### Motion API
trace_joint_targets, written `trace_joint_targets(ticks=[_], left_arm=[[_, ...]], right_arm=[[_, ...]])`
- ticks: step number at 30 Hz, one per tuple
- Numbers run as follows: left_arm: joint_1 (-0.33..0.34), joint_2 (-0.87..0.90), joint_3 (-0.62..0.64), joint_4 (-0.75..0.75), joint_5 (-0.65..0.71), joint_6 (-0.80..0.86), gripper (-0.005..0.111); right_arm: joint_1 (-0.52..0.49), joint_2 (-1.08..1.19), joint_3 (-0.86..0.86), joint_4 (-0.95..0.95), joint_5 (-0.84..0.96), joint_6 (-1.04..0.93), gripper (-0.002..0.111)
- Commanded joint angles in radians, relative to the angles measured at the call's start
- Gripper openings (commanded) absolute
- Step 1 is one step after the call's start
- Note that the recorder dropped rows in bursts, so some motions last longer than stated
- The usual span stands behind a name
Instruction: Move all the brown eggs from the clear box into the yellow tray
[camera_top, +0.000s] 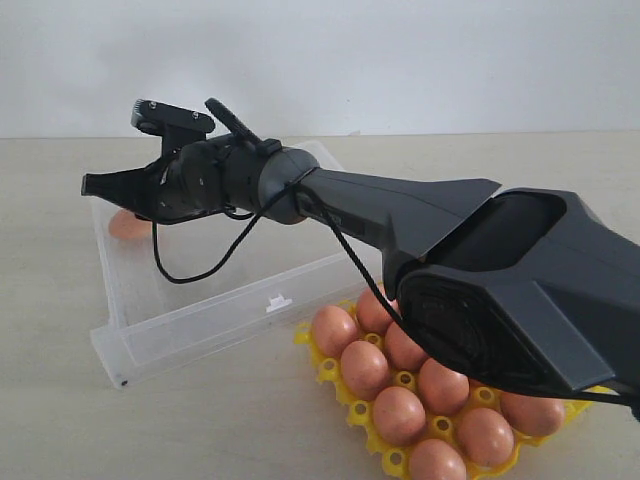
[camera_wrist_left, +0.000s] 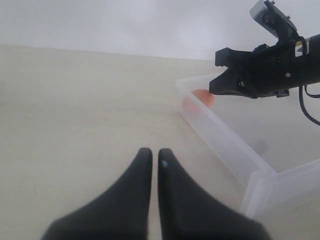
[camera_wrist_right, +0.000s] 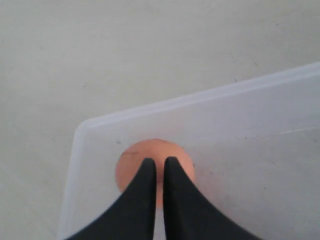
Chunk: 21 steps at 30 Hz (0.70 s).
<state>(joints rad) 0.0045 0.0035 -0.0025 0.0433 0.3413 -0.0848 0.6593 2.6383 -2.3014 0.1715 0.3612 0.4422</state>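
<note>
One smooth orange-brown oval egg (camera_wrist_right: 131, 170) lay just below the tips of the right gripper (camera_wrist_right: 160, 161), whose black fingers were pressed together with nothing between them. They hung over the egg's middle rather than astride it, and its outline looked nearly round, leaving its long axis unclear. Just beyond the fingertips curved the rounded corner of the shallow translucent plastic box (camera_wrist_right: 150, 107) that held the egg. Farther off, outside the box wall, the left gripper (camera_wrist_left: 151, 152) hung over the table (camera_wrist_left: 75, 110), likewise closed and empty, so the right arm was plainly nearer and, I judged, needed only to open and descend.
</note>
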Motion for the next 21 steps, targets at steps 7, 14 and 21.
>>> trace_joint_targets(ticks=[7,14,21], left_arm=[[0.003,-0.003,0.003,-0.003,-0.005,-0.001,0.004],[0.003,-0.003,0.003,-0.003,-0.005,-0.001,0.004],[0.003,-0.003,0.003,-0.003,-0.005,-0.001,0.004]], right_arm=[[0.003,-0.013,-0.007,0.016,-0.015,-0.390,0.059],[0.008,-0.013,-0.007,-0.009,-0.017,-0.819,0.059],[0.037,-0.013,-0.007,0.010,-0.020,-1.517,0.060]])
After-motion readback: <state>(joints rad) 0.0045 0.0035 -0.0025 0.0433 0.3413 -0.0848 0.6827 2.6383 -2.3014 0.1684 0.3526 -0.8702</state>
